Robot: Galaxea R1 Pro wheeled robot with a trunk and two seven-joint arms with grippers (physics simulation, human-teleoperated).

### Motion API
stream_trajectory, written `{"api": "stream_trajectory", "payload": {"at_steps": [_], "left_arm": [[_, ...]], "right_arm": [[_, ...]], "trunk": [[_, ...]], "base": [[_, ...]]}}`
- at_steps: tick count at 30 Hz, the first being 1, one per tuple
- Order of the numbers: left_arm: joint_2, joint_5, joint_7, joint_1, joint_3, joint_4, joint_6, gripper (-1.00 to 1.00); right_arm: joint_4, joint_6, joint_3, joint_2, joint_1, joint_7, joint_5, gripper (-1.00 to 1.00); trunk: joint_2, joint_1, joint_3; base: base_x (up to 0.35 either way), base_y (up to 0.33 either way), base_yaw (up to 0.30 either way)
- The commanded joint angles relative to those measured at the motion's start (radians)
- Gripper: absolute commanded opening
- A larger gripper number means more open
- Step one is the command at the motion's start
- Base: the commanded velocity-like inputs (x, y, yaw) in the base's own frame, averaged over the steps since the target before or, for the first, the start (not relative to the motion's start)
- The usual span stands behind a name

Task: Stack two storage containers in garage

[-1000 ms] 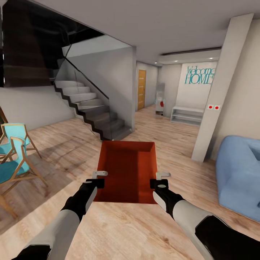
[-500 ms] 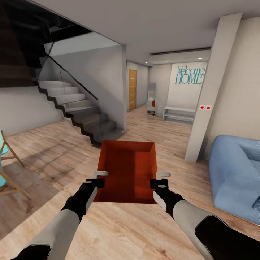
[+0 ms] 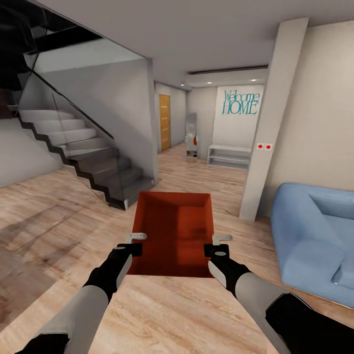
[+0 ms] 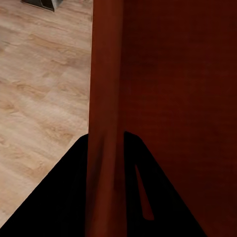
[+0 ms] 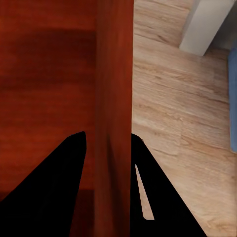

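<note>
The robot is carrying one orange-red storage container [image 3: 173,233] out in front of its trunk, held up above the light wood plank floor [image 3: 59,216] of the living room. The left claw [image 3: 133,242] is closed over the container's left wall, one finger inside and one outside; the left wrist view shows that wall [image 4: 104,98] running straight between the two dark fingers [image 4: 64,197]. The right claw [image 3: 220,243] has the right wall pinched the same way, as the right wrist view shows [image 5: 114,98]. The bin looks level and empty, though its near end is partly hidden behind the claws, so I cannot be sure of that.

The blue sofa [image 3: 314,236] is close on the right, a staircase [image 3: 83,152] rises on the left, and a hallway with a wooden door [image 3: 164,122] and a "Welcome HOME" sign [image 3: 241,102] lies ahead past a white pillar [image 3: 268,123].

By my judgement the task is at an early stage: this container is lifted but not yet out of the living room. Left to do are reaching the garage, setting this bin on the concrete floor, fetching the second, and stacking it.
</note>
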Motion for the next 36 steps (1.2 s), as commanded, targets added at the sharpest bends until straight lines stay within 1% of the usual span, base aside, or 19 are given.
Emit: {"api": "stream_trajectory", "payload": {"at_steps": [1, 36], "left_arm": [[-0.008, -0.002, -0.003, -0.001, 0.014, 0.000, 0.006, -1.00], [-0.007, -0.003, -0.003, -0.001, 0.014, -0.001, 0.006, -1.00]], "right_arm": [[-0.025, -0.004, -0.014, 0.001, -0.001, 0.000, 0.014, -1.00], [-0.025, -0.004, -0.014, 0.000, -0.001, 0.000, 0.016, -1.00]], "trunk": [[-0.002, 0.001, -0.002], [-0.002, 0.001, -0.002]], "base": [[0.322, 0.000, -0.013], [0.322, 0.000, -0.001]]}}
